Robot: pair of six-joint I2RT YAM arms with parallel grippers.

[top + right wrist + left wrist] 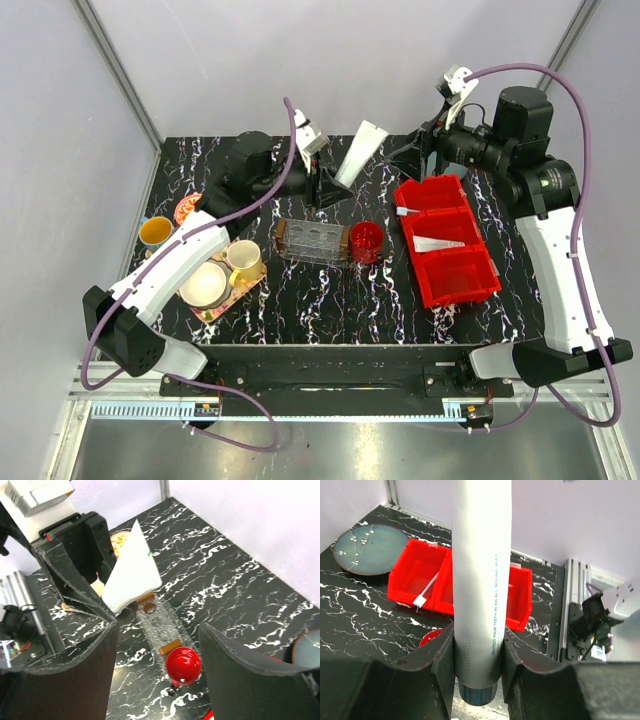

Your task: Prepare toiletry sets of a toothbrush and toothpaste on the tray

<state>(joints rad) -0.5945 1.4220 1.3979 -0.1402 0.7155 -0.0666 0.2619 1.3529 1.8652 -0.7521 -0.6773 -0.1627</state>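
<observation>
My left gripper [325,190] is shut on a white toothpaste tube [360,150] and holds it in the air, tilted, behind the clear tray [312,240]. In the left wrist view the tube [481,570] stands between my fingers [444,665], dark cap down. The right wrist view shows the same tube [131,570] above the tray's far end [161,622]. The toothbrush [408,211] lies in the far compartment of the red bin [470,285], and shows in the left wrist view [427,591]. A second tube [432,243] lies in the middle compartment. My right gripper [410,155] is open and empty, held high [157,630].
A red cup [367,242] stands against the tray's right end, also in the right wrist view [183,665]. A flowery tray [215,312] at the left holds a bowl [205,285] and a yellow mug [243,257]. A blue plate [370,547] lies behind the bin.
</observation>
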